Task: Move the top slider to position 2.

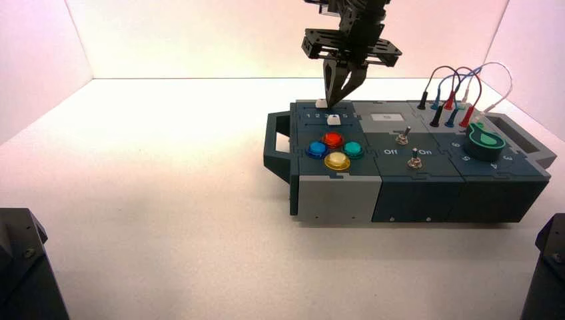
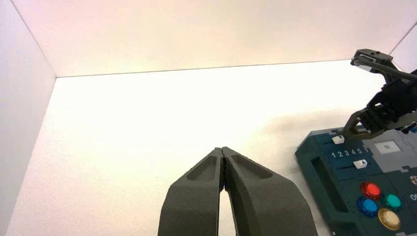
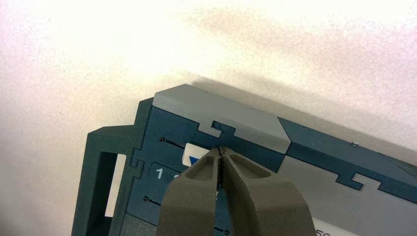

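The top slider is a small white knob on the box's far left edge; it shows in the right wrist view with a blue triangle mark, toward the end of its track by the digit 1. My right gripper is shut, its tip right beside the knob on the side away from the 1. It hangs over the slider in the high view. The digit 2 shows in the numeral row; my fingers hide it in the right wrist view. My left gripper is shut and empty, far off over bare table.
The twin white slider sits just in front of the numeral row. Red, blue, green and yellow buttons lie nearer. Two toggle switches, a green dial and plugged wires lie to the right. The box handle sticks out left.
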